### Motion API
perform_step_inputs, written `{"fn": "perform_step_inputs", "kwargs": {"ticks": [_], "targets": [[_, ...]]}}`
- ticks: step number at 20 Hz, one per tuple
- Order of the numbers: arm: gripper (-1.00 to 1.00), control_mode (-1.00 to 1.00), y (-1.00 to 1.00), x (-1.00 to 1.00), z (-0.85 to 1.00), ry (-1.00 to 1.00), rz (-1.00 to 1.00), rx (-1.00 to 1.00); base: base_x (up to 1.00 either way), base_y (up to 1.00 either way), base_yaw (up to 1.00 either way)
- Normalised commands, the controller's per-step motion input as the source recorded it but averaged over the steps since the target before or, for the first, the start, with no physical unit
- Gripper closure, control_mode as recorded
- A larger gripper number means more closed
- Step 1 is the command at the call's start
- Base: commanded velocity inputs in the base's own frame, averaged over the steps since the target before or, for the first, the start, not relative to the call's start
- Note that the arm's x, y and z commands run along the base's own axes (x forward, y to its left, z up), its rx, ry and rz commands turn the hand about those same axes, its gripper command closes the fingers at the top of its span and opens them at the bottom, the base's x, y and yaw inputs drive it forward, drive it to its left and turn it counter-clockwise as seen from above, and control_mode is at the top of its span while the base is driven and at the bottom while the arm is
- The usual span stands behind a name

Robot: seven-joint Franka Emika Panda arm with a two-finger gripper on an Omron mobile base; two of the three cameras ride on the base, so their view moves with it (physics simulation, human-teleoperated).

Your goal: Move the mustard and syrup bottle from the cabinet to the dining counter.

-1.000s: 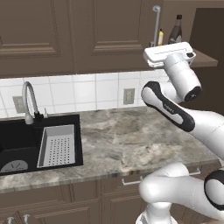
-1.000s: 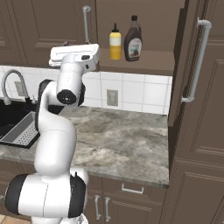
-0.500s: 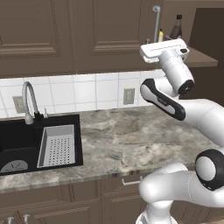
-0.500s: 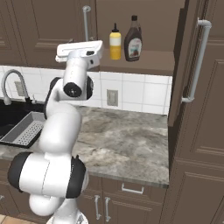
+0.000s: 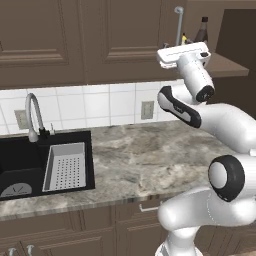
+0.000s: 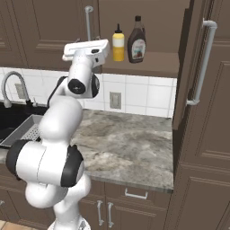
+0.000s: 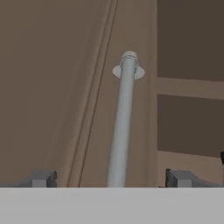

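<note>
The yellow mustard (image 6: 118,43) and the dark brown syrup bottle (image 6: 136,40) stand side by side on the open shelf of the cabinet (image 6: 148,64); both peek over my hand in the left base view, mustard (image 5: 184,38) and syrup bottle (image 5: 202,31). My gripper (image 6: 87,46) is raised just left of the shelf, at the closed door's silver bar handle (image 6: 88,22). In the hand view the gripper (image 7: 111,179) is open, and the handle (image 7: 124,122) runs between its fingertips (image 7: 41,178) without touching. The dining counter is out of view.
The cabinet's right door (image 6: 206,112) stands swung open, edge toward me. Below lies a marbled counter (image 6: 130,143) with a black sink (image 5: 20,165), a grey strainer tray (image 5: 65,165) and a faucet (image 5: 32,115). A tiled wall with an outlet (image 6: 115,99) is behind.
My hand has risen a little and shifted left toward the closed door's handle. The bottles have not moved, and the jaws stay open.
</note>
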Motion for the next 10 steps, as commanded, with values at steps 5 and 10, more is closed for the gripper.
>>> {"fn": "perform_step_inputs", "kwargs": {"ticks": [5,10], "targets": [[-1.00,-1.00,0.37,0.35,0.00,0.06,-0.08,0.00,0.00,0.00,0.00],[1.00,-1.00,0.56,0.34,0.00,0.10,-0.07,0.00,0.00,0.00,0.00]]}}
